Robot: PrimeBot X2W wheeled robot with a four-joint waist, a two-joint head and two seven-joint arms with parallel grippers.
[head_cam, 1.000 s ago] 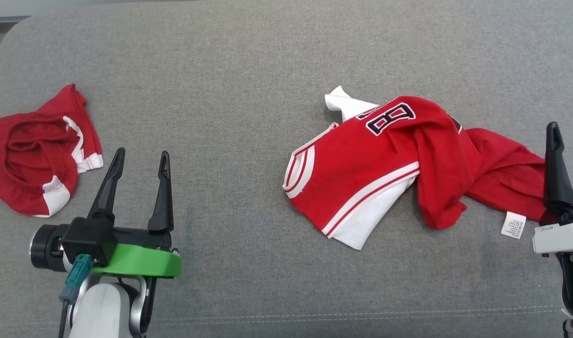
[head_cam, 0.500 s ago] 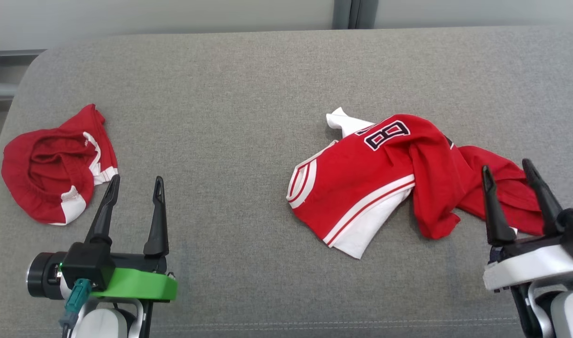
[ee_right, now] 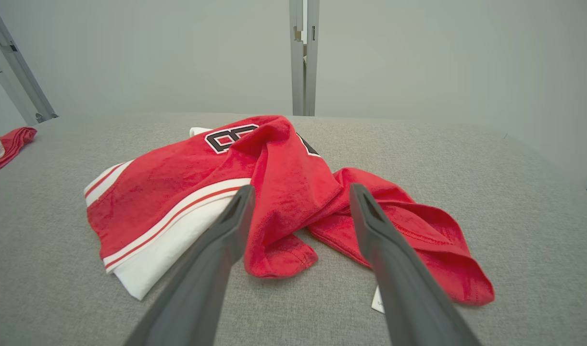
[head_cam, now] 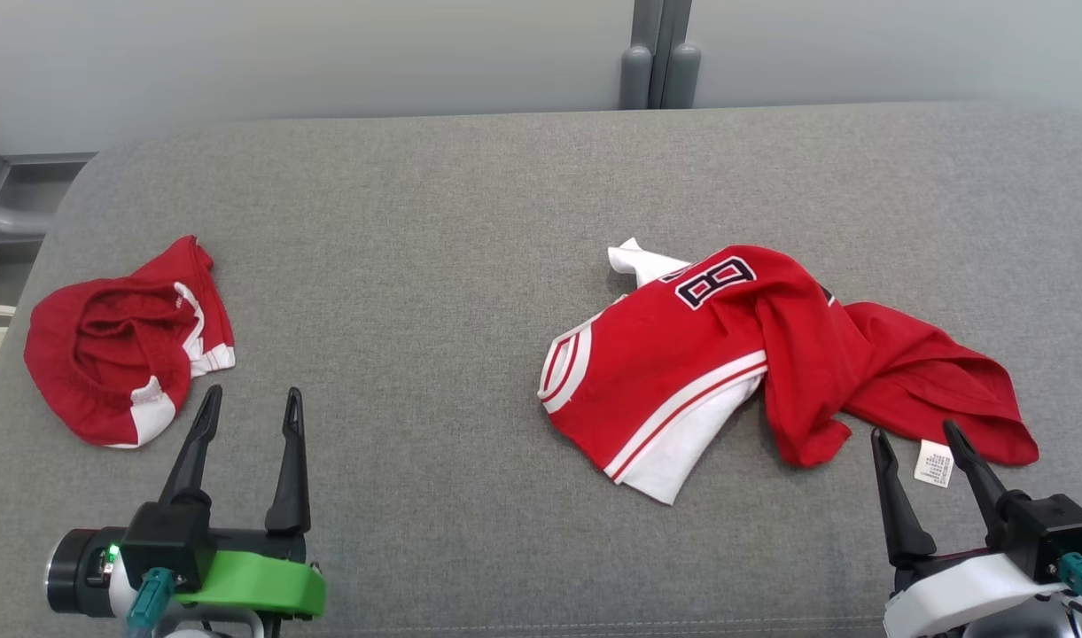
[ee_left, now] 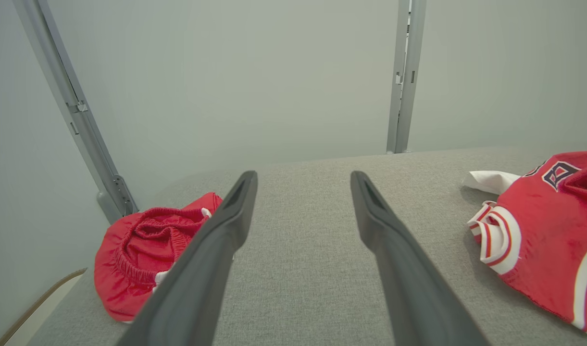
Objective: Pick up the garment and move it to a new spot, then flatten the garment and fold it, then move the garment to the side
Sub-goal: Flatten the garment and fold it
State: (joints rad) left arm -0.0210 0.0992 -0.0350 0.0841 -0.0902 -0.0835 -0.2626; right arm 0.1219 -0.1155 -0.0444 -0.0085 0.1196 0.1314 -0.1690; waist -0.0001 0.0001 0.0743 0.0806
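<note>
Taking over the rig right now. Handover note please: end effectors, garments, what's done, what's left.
Left end effector: open, empty, over the grey cushion, beside the red shorts.
Right end effector: open, empty, at the near edge of the red jersey, by its white label.
Garments: jersey crumpled and twisted right of centre; shorts bunched at far left.
Done: no flattening or folding shows.
Left: likely grasp the jersey, relocate, flatten, fold, move aside.

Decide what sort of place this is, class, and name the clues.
Probably a robot test room, not a home: a grey padded surface holding a jersey and shorts, bare wall panels, a metal post.
</note>
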